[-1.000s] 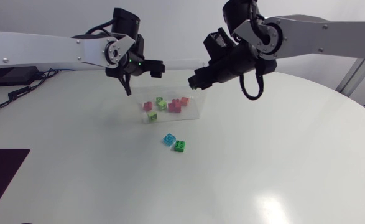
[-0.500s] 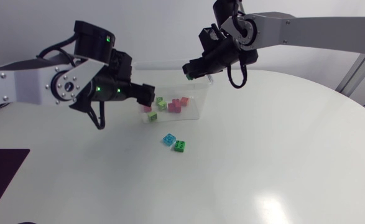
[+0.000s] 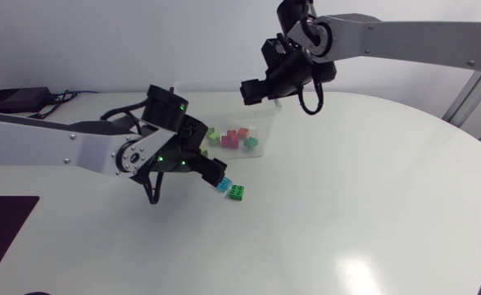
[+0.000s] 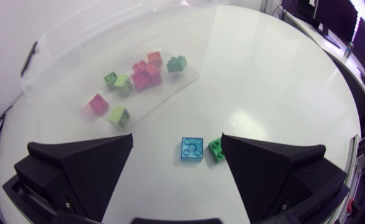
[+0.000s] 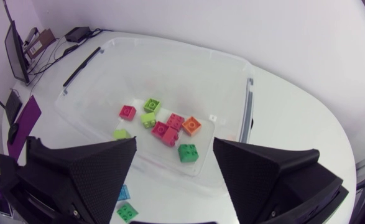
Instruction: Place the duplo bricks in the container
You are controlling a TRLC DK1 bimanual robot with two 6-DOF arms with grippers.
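Table (image 3: 371, 205), blue brick (image 4: 192, 149) beneath left gripper (image 4: 177, 140)

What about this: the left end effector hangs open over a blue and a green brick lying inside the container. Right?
No. The blue brick and green brick lie on the table outside the container, as the left wrist view shows.

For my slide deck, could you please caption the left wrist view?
Open left tool above the blue brick and green brick lying outside the clear container.
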